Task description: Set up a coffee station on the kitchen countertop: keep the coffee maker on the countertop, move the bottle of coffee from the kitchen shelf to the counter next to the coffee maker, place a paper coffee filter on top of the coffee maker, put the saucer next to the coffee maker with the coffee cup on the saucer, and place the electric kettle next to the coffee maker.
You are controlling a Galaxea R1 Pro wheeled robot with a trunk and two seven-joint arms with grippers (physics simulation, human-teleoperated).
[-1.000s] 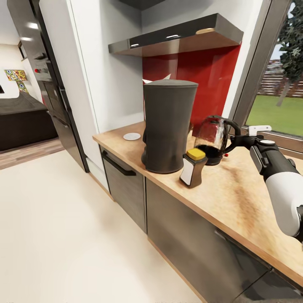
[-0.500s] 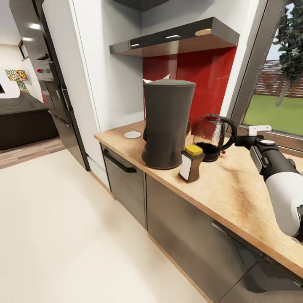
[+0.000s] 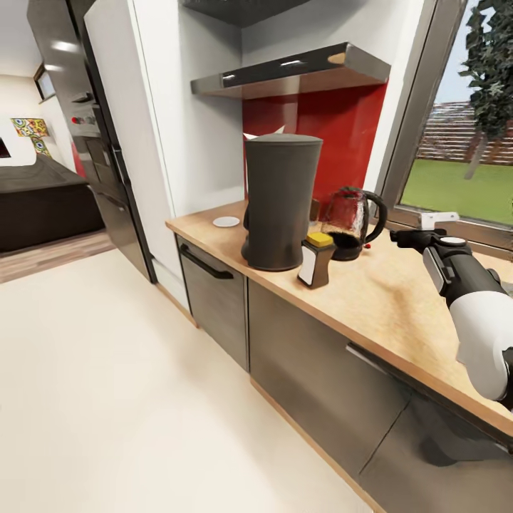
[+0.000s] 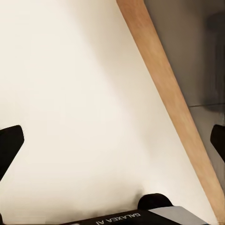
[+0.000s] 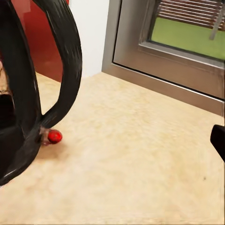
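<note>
Wooden worktop (image 3: 399, 313) carries the dark coffee maker (image 3: 280, 203) near its front edge, a white paper filter (image 3: 262, 132) peeking above its top. Just beside it at the front stands the yellow-capped coffee bottle (image 3: 314, 260); the glass electric kettle (image 3: 349, 222) sits behind, toward the red back wall, its black handle (image 5: 61, 70) large in the right wrist view. A small white saucer (image 3: 226, 221) lies near the worktop's far corner. The right gripper (image 3: 407, 239) hangs close to the kettle handle, fingers apart, empty. The left gripper's fingers (image 4: 10, 145) are spread over pale floor (image 4: 79, 93).
</note>
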